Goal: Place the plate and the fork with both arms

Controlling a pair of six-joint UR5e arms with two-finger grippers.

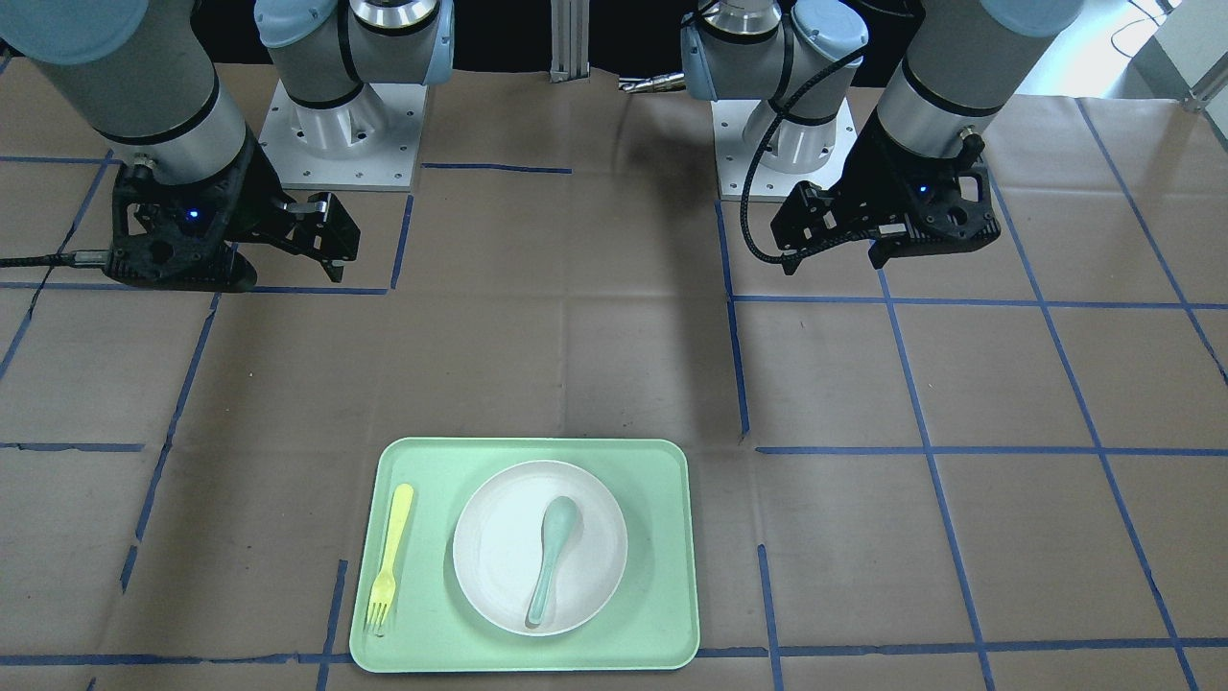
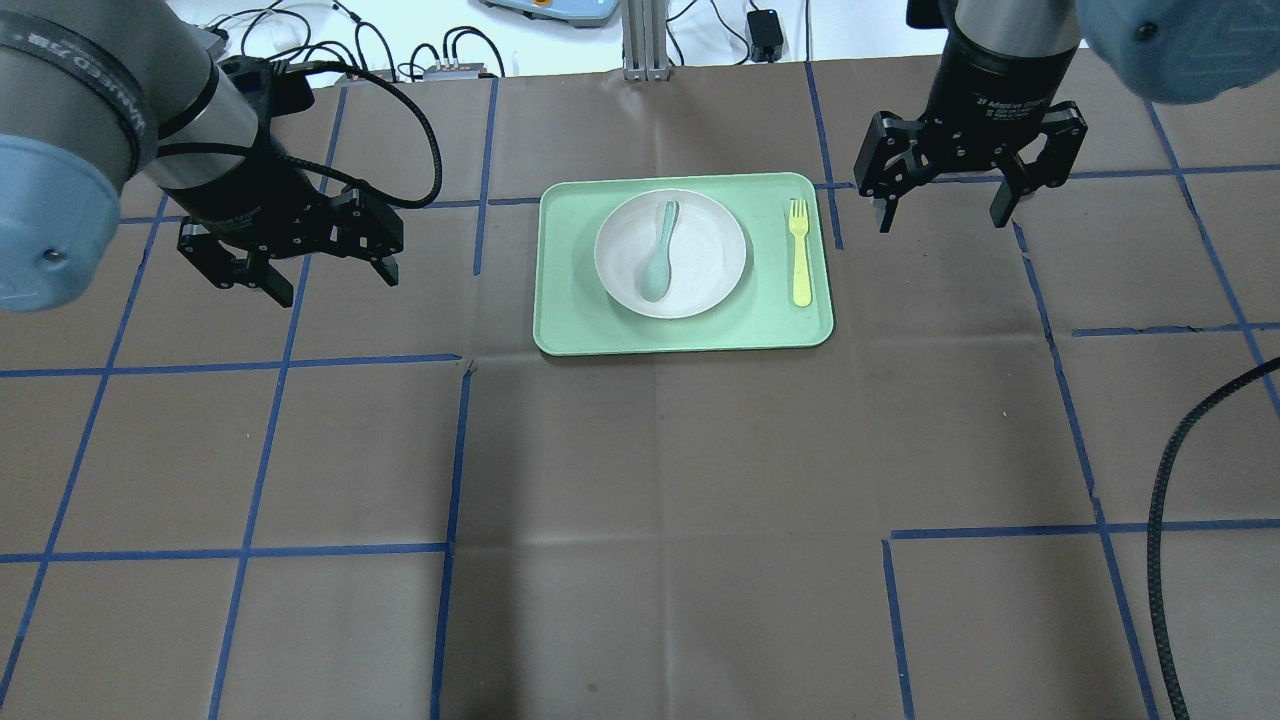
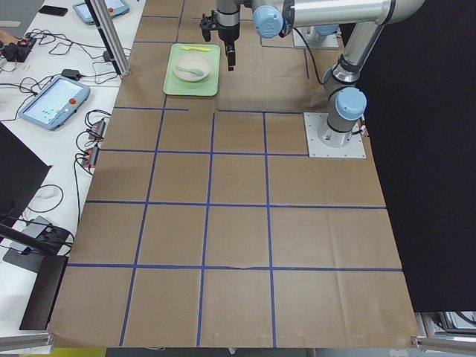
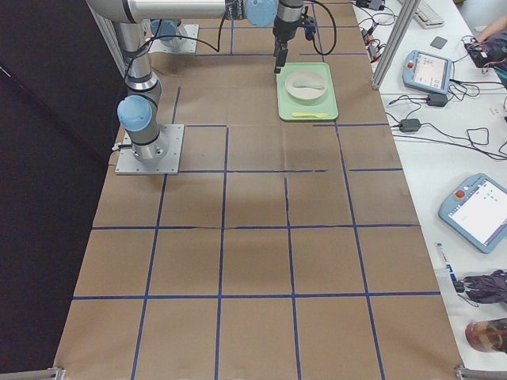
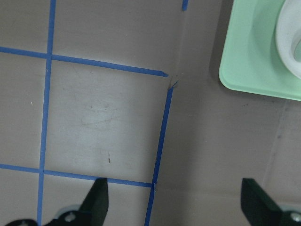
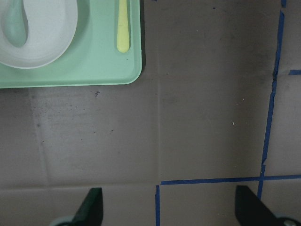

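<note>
Plate [image 2: 712, 250] on mint tray [image 2: 570, 322], spoon [image 2: 660, 255] lying in it; fork [image 2: 799, 255] on tray just beside plate; left gripper [image 2: 337, 285], right gripper [image 2: 942, 222] flank tray, jaws spread, empty

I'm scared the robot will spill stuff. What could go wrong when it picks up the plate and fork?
1. The spoon lies loose in the plate. If the plate tilts while being lifted, the spoon could slide out.
2. The fork is thin and lies flat on the tray, close to its rim. The open jaws of the right arm might miss it or nudge the tray instead.
</note>
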